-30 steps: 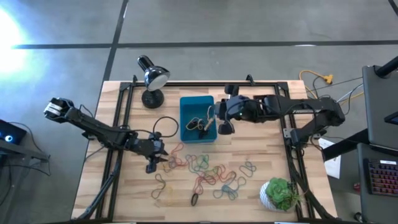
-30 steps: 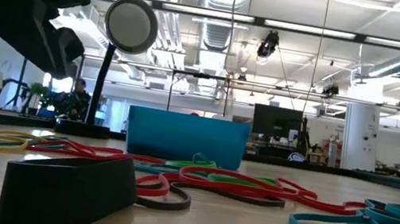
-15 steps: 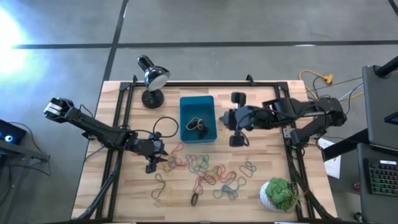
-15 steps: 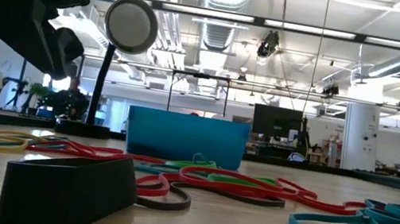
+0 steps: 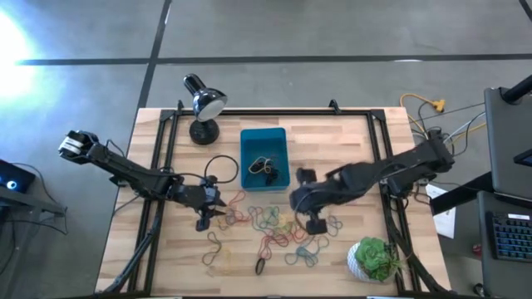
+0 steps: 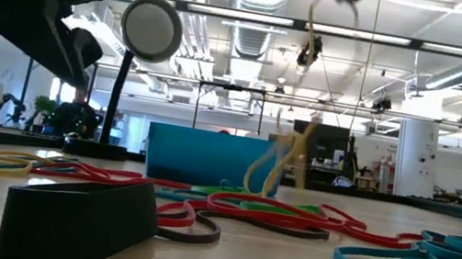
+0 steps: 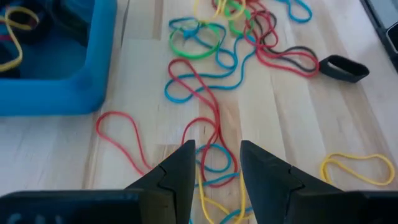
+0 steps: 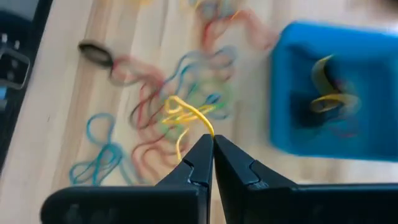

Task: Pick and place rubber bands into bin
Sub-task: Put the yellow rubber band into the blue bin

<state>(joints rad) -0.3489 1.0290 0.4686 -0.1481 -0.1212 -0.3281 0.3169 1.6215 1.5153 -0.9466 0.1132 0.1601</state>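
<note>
Many coloured rubber bands lie in a loose pile on the wooden table in front of the teal bin, and a few more bands lie inside it. My right gripper hangs above the pile's right part, shut on a yellow rubber band. That band also shows blurred in the low view, in front of the bin. My left gripper stands open just over red and blue bands at the pile's left end, and I see nothing between its fingers. My right gripper pinches the yellow band's upper bend between its two fingertips. The fingers slant down from the table's right side. The band hangs slack below them as a loose loop. Whether its lower end touches the pile I cannot tell.
A black desk lamp stands at the far left of the table. A green plant in a white pot stands at the near right corner. Black frame rails run along the table's sides. A wide black band lies near the front edge.
My right gripper has swung from over the bin's right side toward the table's near edge and downward, tipping more steeply down, and stays shut. It now hangs over the pile. The yellow band has come into the low view, swinging below it.
</note>
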